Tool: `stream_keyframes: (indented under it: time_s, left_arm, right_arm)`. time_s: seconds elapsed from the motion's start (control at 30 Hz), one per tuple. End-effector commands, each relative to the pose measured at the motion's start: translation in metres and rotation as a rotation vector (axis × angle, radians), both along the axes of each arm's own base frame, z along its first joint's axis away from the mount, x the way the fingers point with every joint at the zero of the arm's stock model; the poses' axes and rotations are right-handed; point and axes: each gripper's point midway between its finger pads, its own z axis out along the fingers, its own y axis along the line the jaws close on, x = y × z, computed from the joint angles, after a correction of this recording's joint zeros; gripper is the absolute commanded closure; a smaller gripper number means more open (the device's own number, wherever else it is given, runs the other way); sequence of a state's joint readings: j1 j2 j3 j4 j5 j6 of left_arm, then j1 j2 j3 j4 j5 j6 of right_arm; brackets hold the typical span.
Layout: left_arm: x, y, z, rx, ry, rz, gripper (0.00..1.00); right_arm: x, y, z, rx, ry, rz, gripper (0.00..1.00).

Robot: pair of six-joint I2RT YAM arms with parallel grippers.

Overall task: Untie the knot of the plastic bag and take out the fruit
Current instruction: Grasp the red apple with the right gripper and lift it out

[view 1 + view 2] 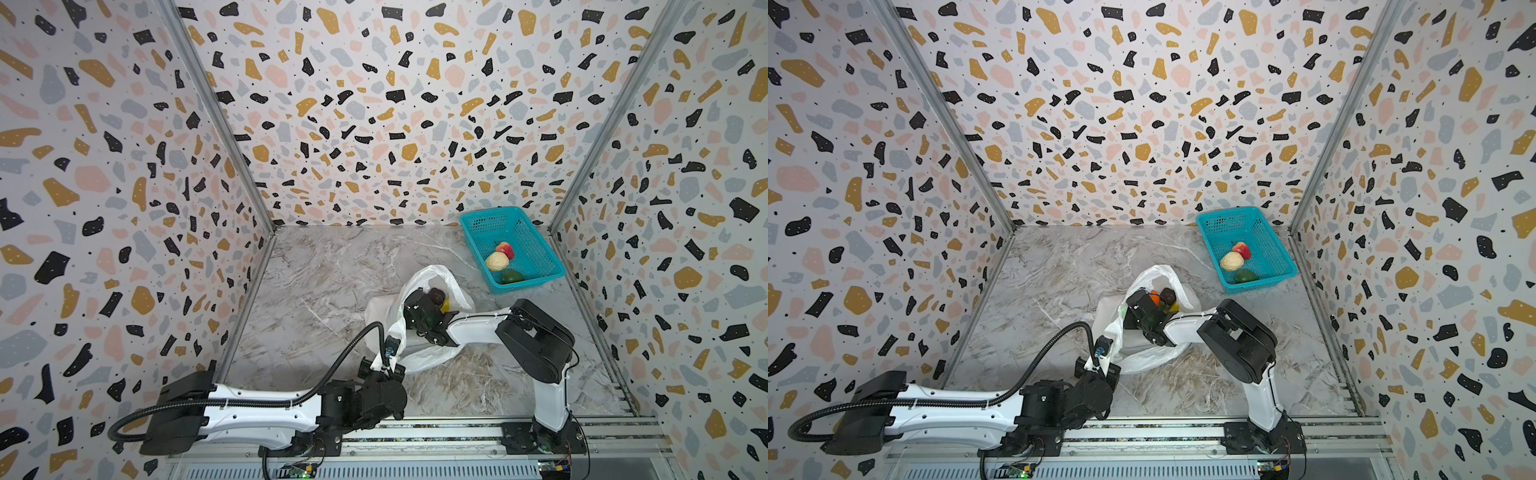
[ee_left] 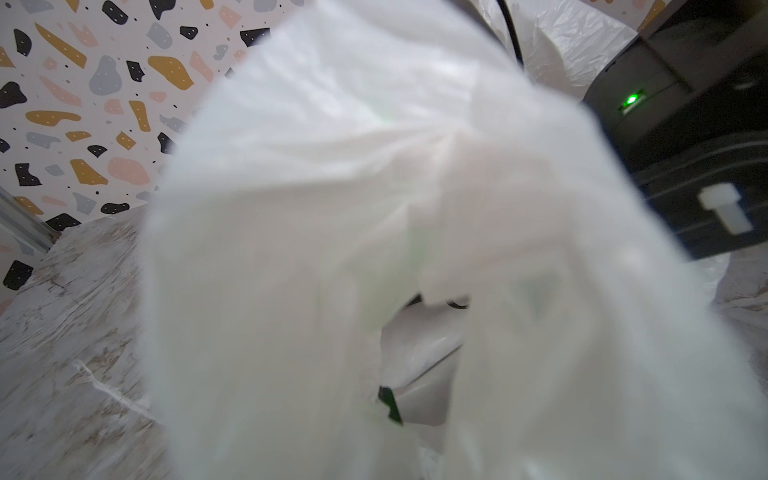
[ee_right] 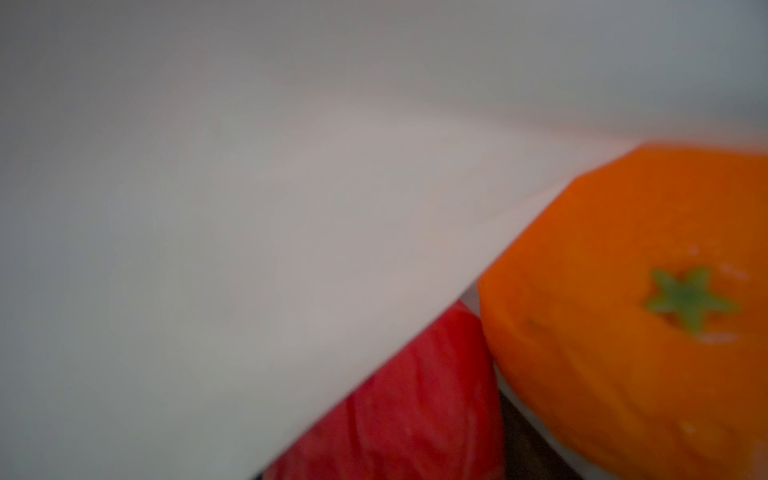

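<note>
1. Plastic bag (image 1: 434, 276) (image 1: 1154, 274): thin, crinkly, translucent white film. It lies slumped mid-tabletop with its mouth gaping open in both top views.
2. In the mouth sit a round dark purple-brown fruit (image 1: 436, 296) and a sliver of a yellow piece (image 1: 445, 306). There is also a smooth orange (image 1: 1154, 297) (image 3: 623, 332) with a green star calyx. The right wrist view shows a glossy red fruit (image 3: 415, 407) just beside the orange, blurred.
3. Right tool (image 1: 1142, 301): black, reaching into the bag mouth just beside the orange. Its fingers are buried in the film, so I cannot tell if it is open or closed.
4. Left tool (image 1: 391, 344): at the bag's near edge, closed, apparently pinching a raised, bunched fold of film. White plastic fills the left wrist view.
5. Teal mesh basket (image 1: 532, 241): rectangular perforated plastic in the far right corner, well apart from the bag. It holds a pinkish-red fruit (image 1: 505, 250), a beige bumpy fruit (image 1: 497, 262) and a green fruit (image 1: 512, 276).
6. Tabletop (image 1: 324, 291): grey-beige marble pattern.
</note>
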State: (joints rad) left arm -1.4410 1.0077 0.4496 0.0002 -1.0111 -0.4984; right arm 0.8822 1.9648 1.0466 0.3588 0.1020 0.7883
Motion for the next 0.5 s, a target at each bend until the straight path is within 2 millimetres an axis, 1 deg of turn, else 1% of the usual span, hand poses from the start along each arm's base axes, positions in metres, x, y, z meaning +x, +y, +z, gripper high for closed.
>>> stream_keyframes:
  time_s: [0.0, 0.17, 0.37, 0.47]
  left_arm:
    - [0.002, 0.006, 0.0, -0.016, -0.005, 0.021, 1.0]
    - [0.002, 0.007, 0.0, -0.016, -0.01, 0.026, 1.0]
    - [0.003, 0.004, -0.002, -0.017, -0.013, 0.027, 1.0]
    - [0.004, 0.002, -0.003, -0.017, -0.017, 0.03, 1.0]
  right_arm:
    - [0.004, -0.004, 0.016, -0.005, -0.04, -0.023, 0.4]
    - [-0.006, -0.017, 0.023, -0.014, -0.05, -0.018, 0.47]
    - [-0.024, -0.036, 0.037, -0.017, -0.051, -0.01, 0.48]
    - [-0.034, -0.04, 0.045, -0.016, -0.047, 0.021, 0.48]
